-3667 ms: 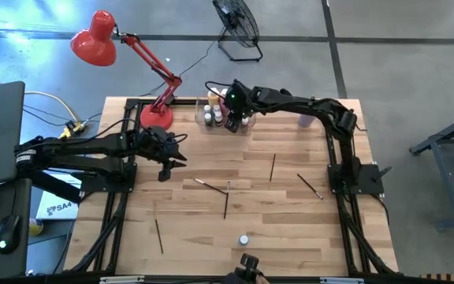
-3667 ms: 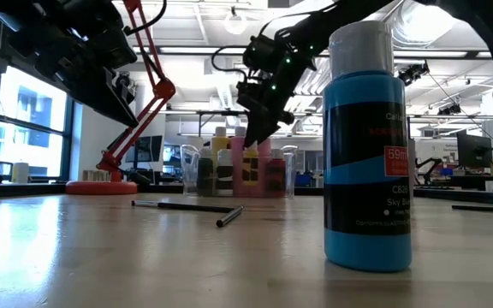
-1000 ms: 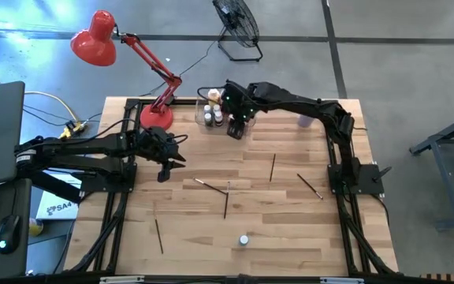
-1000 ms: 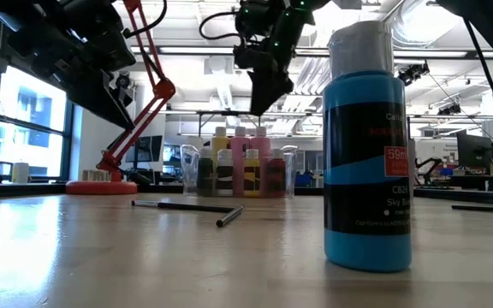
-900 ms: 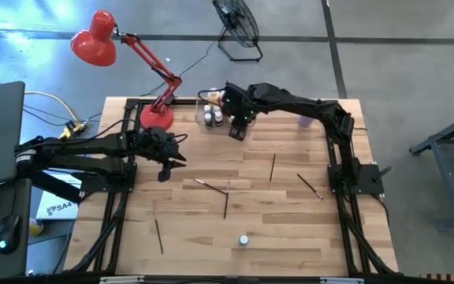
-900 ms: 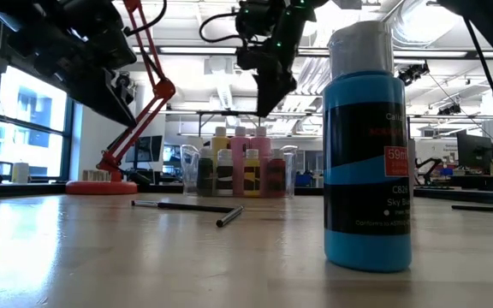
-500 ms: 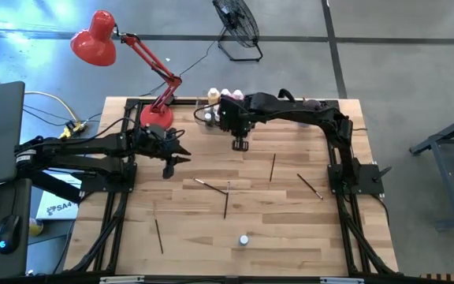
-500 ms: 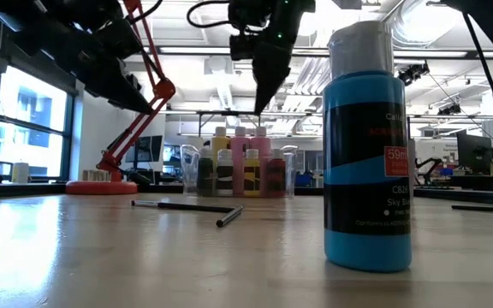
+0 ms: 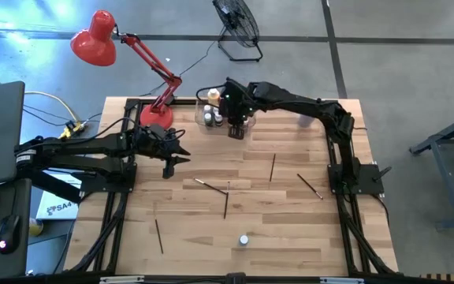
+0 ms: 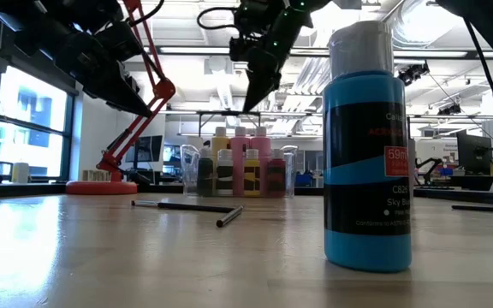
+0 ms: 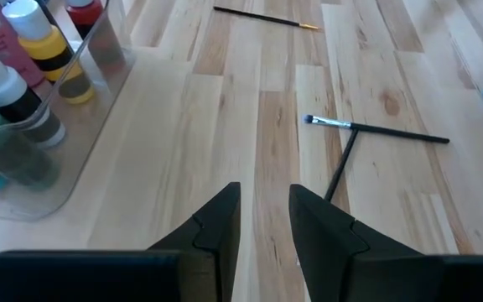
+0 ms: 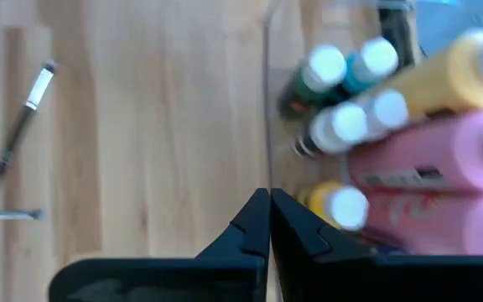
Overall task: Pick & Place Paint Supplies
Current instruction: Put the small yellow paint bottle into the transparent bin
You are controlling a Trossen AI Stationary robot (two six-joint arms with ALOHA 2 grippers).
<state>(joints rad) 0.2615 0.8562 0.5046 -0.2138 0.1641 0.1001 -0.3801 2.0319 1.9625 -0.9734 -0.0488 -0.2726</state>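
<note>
The clear bin (image 9: 221, 113) stands at the table's far edge, holding pink and yellow bottles (image 12: 426, 159) and small white-capped ones (image 12: 342, 122). My right gripper (image 9: 236, 131) hangs shut and empty above the bin's near wall, pointing down (image 10: 250, 104). My left gripper (image 11: 265, 214) hovers open and empty over the left half of the table (image 9: 171, 166). Several paintbrushes lie flat on the wood: two touching at mid-table (image 9: 220, 192), one toward the right (image 9: 273, 167), another farther right (image 9: 310, 186), one near left (image 9: 158, 235). A small blue bottle (image 10: 368, 145) stands upright by the near edge (image 9: 243, 239).
A red desk lamp (image 9: 101, 38) stands with its base (image 9: 155, 117) on the far left corner, beside the bin. A lilac cup (image 9: 306, 121) sits at the far right, partly under my right arm. Bare wood lies between the brushes at mid-table.
My right gripper has shut on nothing. It swung out a little toward the near edge, rolled at the wrist, then came back beside the bin's near wall. My left gripper has tipped up slightly in place. Bottles and brushes have not moved.
</note>
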